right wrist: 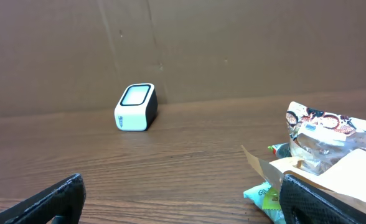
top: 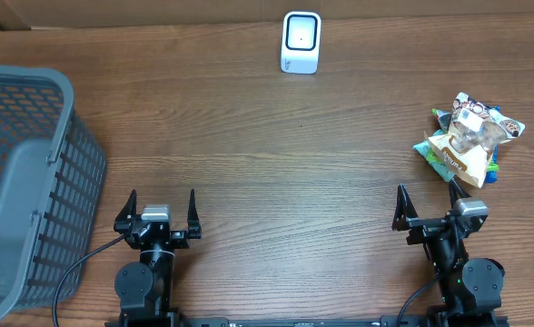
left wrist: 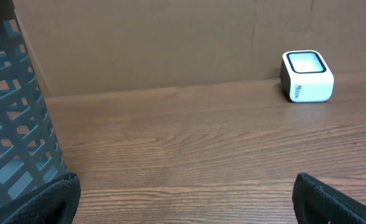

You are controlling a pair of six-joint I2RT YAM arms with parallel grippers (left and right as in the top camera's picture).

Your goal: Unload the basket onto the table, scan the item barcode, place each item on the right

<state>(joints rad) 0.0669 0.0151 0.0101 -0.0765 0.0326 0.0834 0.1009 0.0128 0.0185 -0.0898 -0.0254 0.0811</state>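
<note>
A: Where are the snack packets (top: 468, 139) being seen?
B: Just ahead of the right gripper (top: 428, 207) (only basket (left wrist: 15, 124) and scanner (left wrist: 306, 76) are being shown in the left wrist view). Its jaws and those of the left gripper (top: 161, 209) are being held spread wide, empty.

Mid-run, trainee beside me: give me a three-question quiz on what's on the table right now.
1. True or false: the left gripper and the right gripper are both open and empty.
2. What stands at the far edge of the table?
3. The snack packets lie: A) just ahead of the right gripper, B) at the table's left edge, C) midway between the arms.
Key: 1 true; 2 the white scanner; 3 A.
</note>
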